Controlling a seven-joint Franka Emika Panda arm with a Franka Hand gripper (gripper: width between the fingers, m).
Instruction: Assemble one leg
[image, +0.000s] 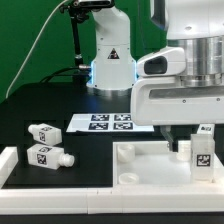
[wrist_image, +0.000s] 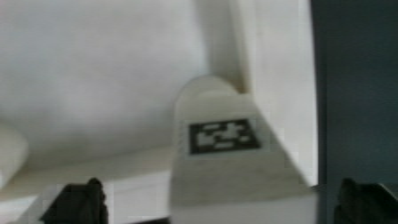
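A white leg (image: 200, 155) with a black-and-white tag stands upright on the near right corner of the large white panel (image: 145, 172). My gripper (image: 193, 140) hangs just over it, under the arm's bulky white body. In the wrist view the leg (wrist_image: 228, 150) lies between my two dark fingertips (wrist_image: 75, 202), with a gap on at least one side; the gripper (wrist_image: 219, 203) is open. Two more legs (image: 42, 133) (image: 48, 156) lie on the black table at the exterior view's left. Another white piece (image: 206, 129) shows just behind the standing leg.
The marker board (image: 108, 122) lies flat behind the panel. A white block (image: 8, 166) sits at the table's near left edge. The robot base (image: 110, 55) stands at the back.
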